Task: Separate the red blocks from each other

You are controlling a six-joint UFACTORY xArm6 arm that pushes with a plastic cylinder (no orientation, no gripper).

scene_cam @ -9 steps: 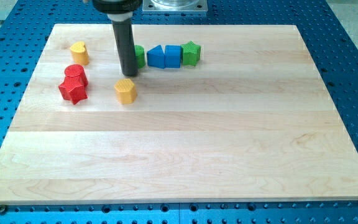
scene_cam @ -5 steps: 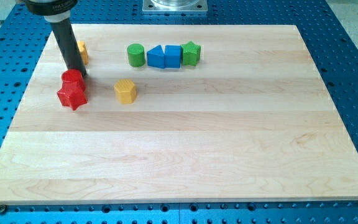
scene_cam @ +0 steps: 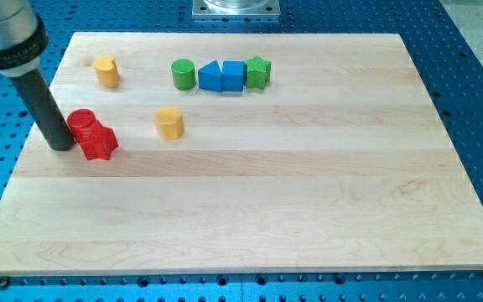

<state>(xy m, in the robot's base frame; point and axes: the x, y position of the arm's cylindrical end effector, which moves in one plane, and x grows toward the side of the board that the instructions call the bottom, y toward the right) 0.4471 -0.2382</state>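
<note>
Touching the red cylinder (scene_cam: 80,123) from the view's left, my tip (scene_cam: 60,145) grips nothing; red star (scene_cam: 99,143) adjoins.

Robotics lab, wooden board (scene_cam: 309,210) on blue perforated bench (scene_cam: 476,101)

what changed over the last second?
My tip swung from beside the green cylinder across to the view's left and now sits against the left of the red cylinder. The red cylinder and red star shifted slightly but still touch. Yellow, green and blue blocks stayed put.
</note>
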